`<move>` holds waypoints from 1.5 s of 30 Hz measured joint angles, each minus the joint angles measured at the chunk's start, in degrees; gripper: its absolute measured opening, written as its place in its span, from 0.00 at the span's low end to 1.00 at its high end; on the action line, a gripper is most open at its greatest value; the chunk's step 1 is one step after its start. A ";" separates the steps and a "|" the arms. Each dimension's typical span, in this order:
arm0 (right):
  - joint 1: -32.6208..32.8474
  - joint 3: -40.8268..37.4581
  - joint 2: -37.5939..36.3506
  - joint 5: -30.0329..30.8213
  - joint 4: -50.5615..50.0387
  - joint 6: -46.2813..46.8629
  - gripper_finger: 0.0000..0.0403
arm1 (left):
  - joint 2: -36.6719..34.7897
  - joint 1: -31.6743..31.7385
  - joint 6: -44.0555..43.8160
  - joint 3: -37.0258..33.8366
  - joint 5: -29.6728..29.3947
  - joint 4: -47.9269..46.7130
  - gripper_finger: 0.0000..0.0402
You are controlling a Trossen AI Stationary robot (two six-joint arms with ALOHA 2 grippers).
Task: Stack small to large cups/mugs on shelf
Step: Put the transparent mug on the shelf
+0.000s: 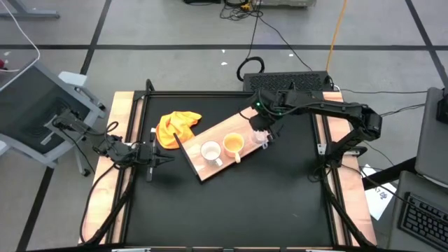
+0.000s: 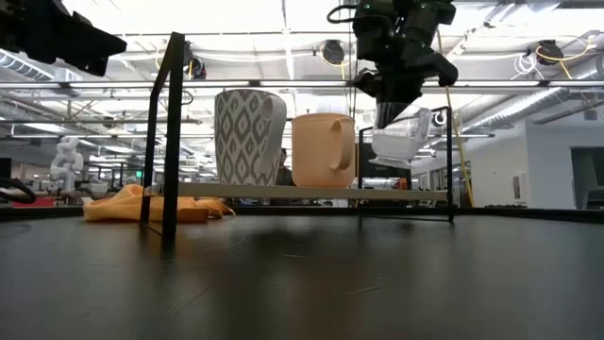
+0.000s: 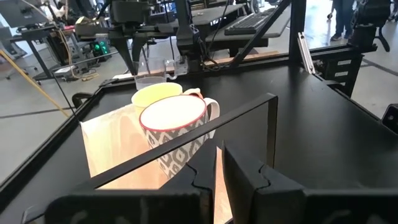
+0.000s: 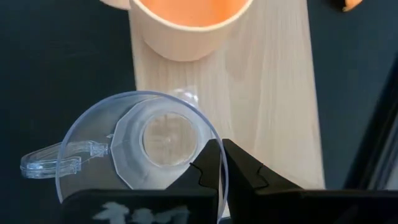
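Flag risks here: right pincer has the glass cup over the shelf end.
1. The right pincer pinches only the rim of the glass cup, which hangs tilted above the shelf; it may slip or land crooked.
2. The drop spot is near the shelf's end, so the cup could tip off.
3. The orange mug stands close beside it; a sideways drift could knock it.

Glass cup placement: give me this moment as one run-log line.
right gripper: shut on glass cup rim, just above shelf | white mug, orange mug: on shelf | left gripper: idle by cloth
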 joint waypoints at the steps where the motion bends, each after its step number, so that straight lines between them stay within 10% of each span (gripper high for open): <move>1: -0.40 0.00 0.00 -0.98 -0.21 0.13 0.00 | 0.00 0.00 0.25 0.00 0.00 0.00 0.08; 45: -4.98 0.02 8.31 -2.60 6.83 -8.61 0.00 | 0.01 -0.01 0.42 -0.01 -0.04 -0.88 0.08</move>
